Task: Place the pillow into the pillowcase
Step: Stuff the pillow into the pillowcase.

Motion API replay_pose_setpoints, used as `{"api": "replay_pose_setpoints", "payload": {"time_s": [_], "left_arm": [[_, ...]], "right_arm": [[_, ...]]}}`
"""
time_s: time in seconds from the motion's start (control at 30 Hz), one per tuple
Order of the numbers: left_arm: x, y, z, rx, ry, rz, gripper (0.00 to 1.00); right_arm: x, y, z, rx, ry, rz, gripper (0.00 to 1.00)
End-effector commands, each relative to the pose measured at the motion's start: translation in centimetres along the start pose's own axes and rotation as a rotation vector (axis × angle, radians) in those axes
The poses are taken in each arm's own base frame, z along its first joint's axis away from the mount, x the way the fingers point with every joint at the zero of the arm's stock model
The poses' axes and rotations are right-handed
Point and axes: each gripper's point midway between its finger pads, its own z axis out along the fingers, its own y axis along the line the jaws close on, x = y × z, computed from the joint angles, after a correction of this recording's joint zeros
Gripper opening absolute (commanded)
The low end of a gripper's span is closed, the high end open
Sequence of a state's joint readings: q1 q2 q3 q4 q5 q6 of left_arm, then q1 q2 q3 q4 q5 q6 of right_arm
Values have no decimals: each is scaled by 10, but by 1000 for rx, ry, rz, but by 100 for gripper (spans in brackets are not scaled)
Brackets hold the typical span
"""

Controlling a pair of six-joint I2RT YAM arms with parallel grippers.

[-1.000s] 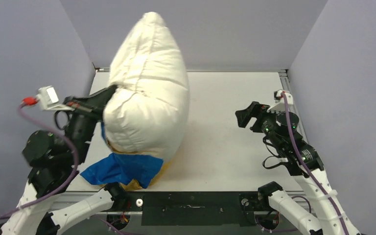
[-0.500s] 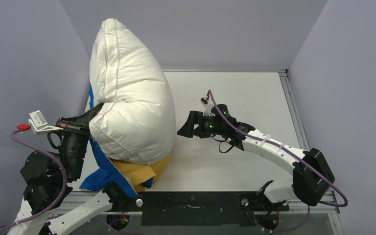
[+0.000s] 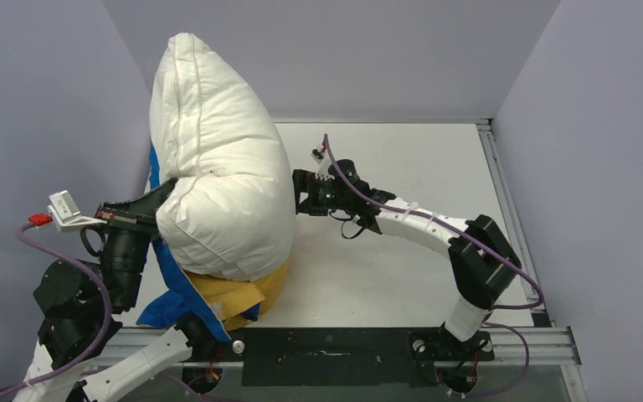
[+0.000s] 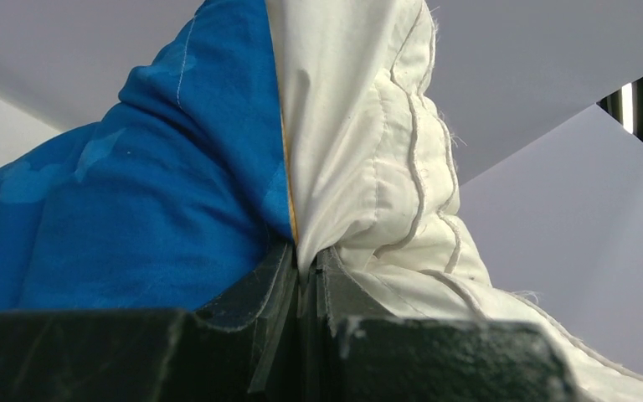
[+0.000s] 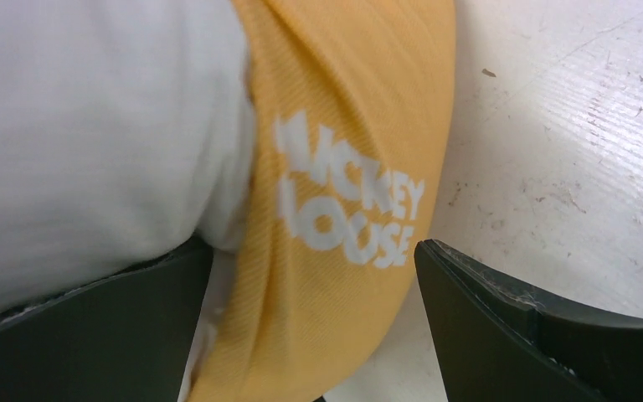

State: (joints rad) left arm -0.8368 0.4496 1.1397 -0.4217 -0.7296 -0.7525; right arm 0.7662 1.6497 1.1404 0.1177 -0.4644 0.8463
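The off-white pillow [image 3: 218,184] stands on end at the table's left, its top leaning toward the back left wall. The pillowcase [image 3: 226,295] wraps only its bottom end, orange in front and blue to the left. My left gripper [image 3: 152,207] reaches in from the left, its tips hidden under the pillow. In the left wrist view the left gripper [image 4: 306,260] is shut on a fold of pillow [image 4: 360,126], with blue pillowcase [image 4: 134,209] lying against one finger. My right gripper [image 5: 314,276] is open, and orange pillowcase [image 5: 343,126] with white lettering bulges between its fingers [image 5: 536,335]; the pillow [image 5: 92,126] is on the left.
The right arm stretches across the white table [image 3: 402,276], the right gripper [image 3: 299,191] pressed against the pillow's right side. Grey-violet walls close in on the left, back and right. A black rail [image 3: 326,343] runs along the near edge.
The pillow swung left and a little lower in the left gripper's hold. The right arm reached from the far right across to the pillow's side, and its jaws widened slightly.
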Motion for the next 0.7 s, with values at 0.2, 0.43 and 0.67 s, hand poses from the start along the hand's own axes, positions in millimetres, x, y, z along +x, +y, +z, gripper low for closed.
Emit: {"api": "replay_pose_setpoints", "payload": {"time_s": [0.2,0.43,0.67], "left_arm": [[23,14,-4,-37,111,102,0],[27,17,-5,-43,120,102,0],[49,21,4,-65,164,124,0]], "right_arm": [[31,-11,54,56,125,-120,32],[-53,22,-16,225,-114,-330,5],[-142,116,-127,181,-417,-501,5]]}}
